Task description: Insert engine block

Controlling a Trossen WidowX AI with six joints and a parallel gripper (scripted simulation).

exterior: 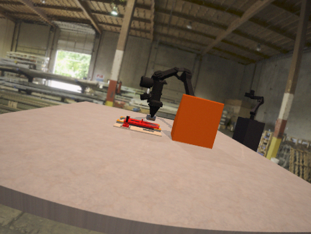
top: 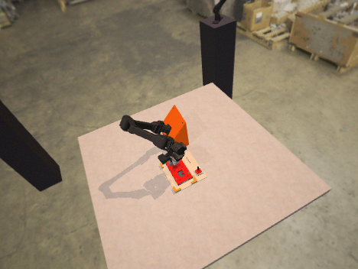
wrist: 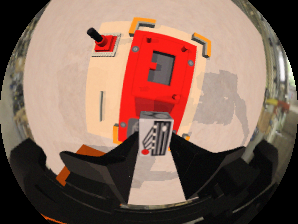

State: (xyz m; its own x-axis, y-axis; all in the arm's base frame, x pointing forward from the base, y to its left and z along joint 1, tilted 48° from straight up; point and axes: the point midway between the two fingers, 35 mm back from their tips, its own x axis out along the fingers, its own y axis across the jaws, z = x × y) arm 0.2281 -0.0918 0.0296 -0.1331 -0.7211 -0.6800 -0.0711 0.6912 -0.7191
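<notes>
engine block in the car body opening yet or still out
Out: the gripper is shut on the engine block, short of the empty opening in the car body.

A large plain orange block [exterior: 198,121] stands on the pale pink square bench [top: 245,199], near its middle. Off the bench's far corner rises a tall dark square pillar [top: 218,55]; another dark pillar [top: 23,153] leans into view at the left. Wooden pallets carrying cardboard boxes [top: 264,23] and a worn wooden crate [top: 325,36] sit on the concrete floor [top: 96,57].
</notes>
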